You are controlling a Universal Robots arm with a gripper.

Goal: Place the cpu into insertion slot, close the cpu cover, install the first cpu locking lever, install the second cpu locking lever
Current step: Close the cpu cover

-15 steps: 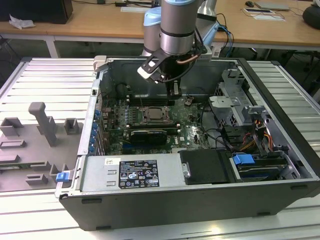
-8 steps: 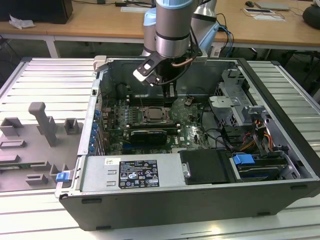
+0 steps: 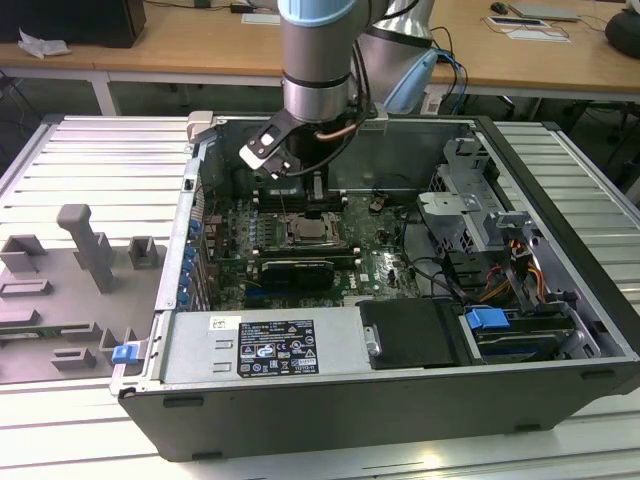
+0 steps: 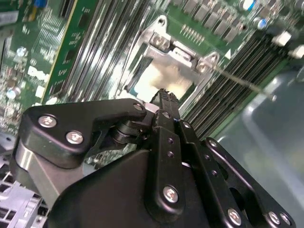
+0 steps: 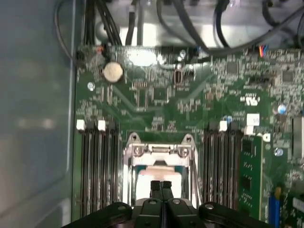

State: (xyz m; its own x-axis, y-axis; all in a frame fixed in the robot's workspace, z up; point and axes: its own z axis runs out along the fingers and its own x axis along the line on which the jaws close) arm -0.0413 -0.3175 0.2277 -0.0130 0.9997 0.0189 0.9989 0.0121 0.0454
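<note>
Since the case [image 3: 300, 420] lies on its side w/ the board [image 5: 156, 95] facing up, you've got the arm coming straight down into it, and the gripper [image 5: 161, 186] hangs just over the slot [image 3: 305, 232]. Its 2 fingers are pressed together tip to tip w/ nothing between them, prob. so they make one narrow nose for pushing rather than grasping. The cpu [image 5: 147, 175] sits in the slot already, its pale top showing through the window of the cover [image 5: 159, 151], which looks laid down over it. The tips are right above that pale top; whether they touch it I can't tell. In the second wrist view a thin rod [image 4: 242, 81] slants out from a cover corner across the memory slots [image 4: 223, 102]. It's likely a lever not latched, but can't be sure. Count: 1 cpu, 1 cover, 1 slot, 1 gripper, 2 screws at the cover's hinge end, 2 banks of memory slots, one each side of the slot, and 1 coin cell [image 5: 113, 71] on the board, well apart from the slot.
</note>
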